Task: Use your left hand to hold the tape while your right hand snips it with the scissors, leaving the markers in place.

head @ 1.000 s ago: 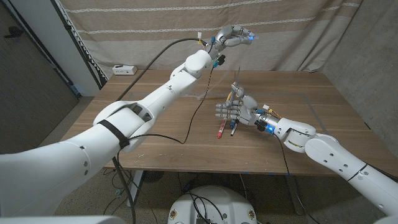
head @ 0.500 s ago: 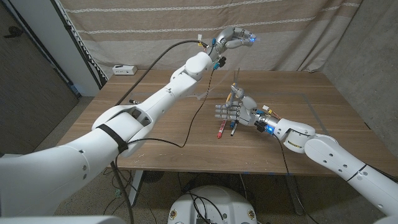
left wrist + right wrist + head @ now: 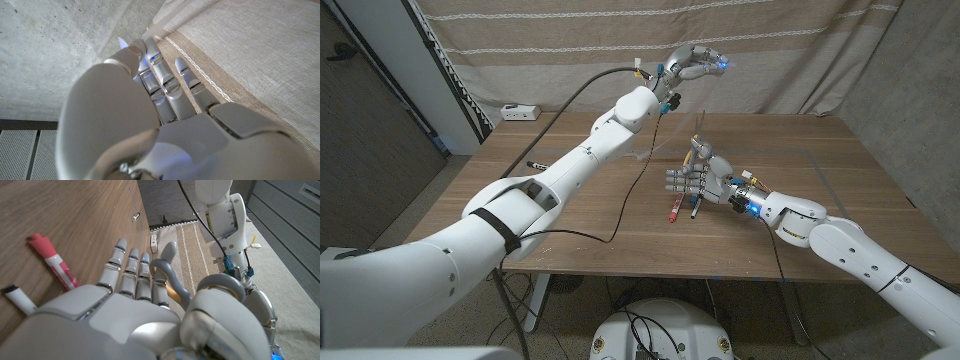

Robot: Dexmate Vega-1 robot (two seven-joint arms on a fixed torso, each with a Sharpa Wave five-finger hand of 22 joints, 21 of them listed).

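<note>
My left hand (image 3: pixel 694 62) is raised high in front of the curtain, with its fingers (image 3: pixel 165 85) curled tight against the thumb. A pale sliver of tape (image 3: pixel 122 43) shows at the fingertips; the strip below is too faint to trace. A clear tape roll (image 3: pixel 642 152) seems to sit on the table under the left forearm. My right hand (image 3: pixel 699 181) hovers over the table middle and grips grey-handled scissors (image 3: pixel 172 277), whose blades (image 3: pixel 698 130) point up toward the left hand. A red marker (image 3: pixel 674 210) and a white marker (image 3: pixel 694 208) lie just beneath the right hand.
A black marker (image 3: pixel 535 162) lies on the wooden table (image 3: pixel 820 160) at the left. A white power strip (image 3: pixel 518 112) sits past the far left corner. A striped curtain (image 3: pixel 800 50) hangs close behind. A black cable (image 3: pixel 630 190) trails from the left arm across the table.
The left upper arm has shifted a little in the picture. Both hands, the scissors and the markers stay where they were.
</note>
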